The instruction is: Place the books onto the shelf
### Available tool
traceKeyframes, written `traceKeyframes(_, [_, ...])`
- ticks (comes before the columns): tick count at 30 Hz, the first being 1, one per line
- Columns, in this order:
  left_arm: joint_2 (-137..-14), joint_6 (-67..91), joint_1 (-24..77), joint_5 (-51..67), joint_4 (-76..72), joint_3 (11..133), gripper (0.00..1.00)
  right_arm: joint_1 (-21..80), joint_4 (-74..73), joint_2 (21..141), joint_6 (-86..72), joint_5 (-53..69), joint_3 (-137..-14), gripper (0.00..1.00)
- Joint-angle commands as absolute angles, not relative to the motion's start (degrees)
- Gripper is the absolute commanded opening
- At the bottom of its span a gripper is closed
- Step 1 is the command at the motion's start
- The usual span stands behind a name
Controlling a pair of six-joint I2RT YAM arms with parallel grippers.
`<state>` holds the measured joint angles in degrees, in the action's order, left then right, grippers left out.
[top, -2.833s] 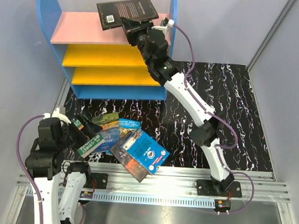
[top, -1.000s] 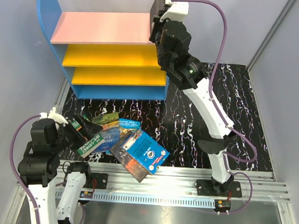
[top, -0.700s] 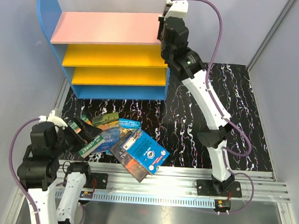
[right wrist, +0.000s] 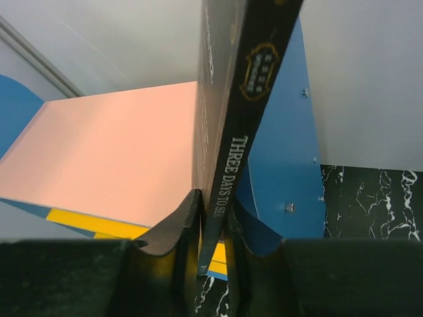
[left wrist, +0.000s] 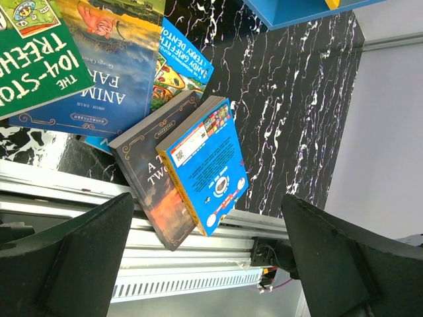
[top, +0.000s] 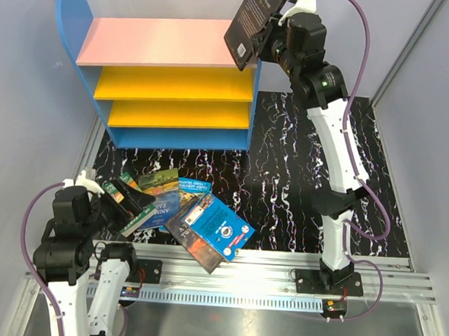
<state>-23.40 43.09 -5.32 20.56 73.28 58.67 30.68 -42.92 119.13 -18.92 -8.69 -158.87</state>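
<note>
Pale grey walls close in your table, which has a black marbled mat (top: 300, 180) and an aluminium rail (top: 241, 262) along its near edge. Nearest you on the left, the left gripper (top: 131, 199) hovers over the loose books (top: 184, 211) with its jaws spread wide and nothing between them. Those books lie fanned at the near-left of the mat. A green Treehouse paperback (left wrist: 39, 59) overlaps a blue Animal Farm (left wrist: 112, 72). Beside them, a bright blue book (left wrist: 208, 172) lies on a dark brown one (left wrist: 155, 191), whose corner hangs over the rail.

Farther back on the left stands the shelf (top: 73, 22), its yellow boards (top: 168, 85) bare. At the far end your right gripper (right wrist: 213, 201) pinches a dark book (top: 252, 21), titled Three Days to See, by the lower part of its spine. The book is on edge and tilted, over the right end of the pink top board (top: 156, 42), just beside the blue side panel (right wrist: 291, 152).
</note>
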Motion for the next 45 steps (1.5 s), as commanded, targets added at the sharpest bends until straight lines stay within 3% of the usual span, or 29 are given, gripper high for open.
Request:
traceKeyframes(1, [-23.64,43.33,-5.27,21.53,69.87,58.71,0.97,29.44,-43.24,116.11,-18.82,-12.55,-159.08,0.25])
traceKeyframes(3, [-23.82,43.07,-5.27,21.36,69.87,58.71,0.97,30.75,-42.02,115.58,-16.98,-14.76,-158.03,0.18])
traceKeyframes(12, [-24.17,42.45,-5.19,21.01,70.31,58.97,0.97,33.58,-35.17,114.09,-11.78,-22.14,-155.93,0.18])
traceKeyframes(15, [-24.17,42.19,-5.19,20.66,70.75,58.89,0.97,33.75,-27.80,111.19,-9.77,-23.11,-150.23,0.00])
traceKeyframes(28, [-24.35,41.66,-5.27,20.48,71.54,59.33,0.97,37.44,-16.80,118.91,2.11,-28.57,-153.89,0.00])
traceKeyframes(35, [-24.61,40.96,-5.19,19.95,72.86,60.29,0.97,37.97,-17.93,120.77,2.64,-32.08,-154.87,0.00])
traceKeyframes(39, [-24.70,40.61,-5.19,19.78,73.04,60.47,0.97,38.06,-16.70,118.74,3.77,-33.92,-151.88,0.18])
traceKeyframes(40, [-24.70,40.61,-5.27,19.69,72.95,60.38,0.97,37.97,-16.61,118.74,4.04,-34.53,-151.79,0.32])
traceKeyframes(41, [-24.70,40.69,-5.27,19.77,72.86,60.12,0.97,37.97,-16.52,118.57,4.57,-34.89,-151.87,0.37])
traceKeyframes(45, [-24.79,41.13,-5.27,20.30,71.64,59.50,0.97,37.97,-15.82,117.86,6.50,-35.95,-151.44,0.47])
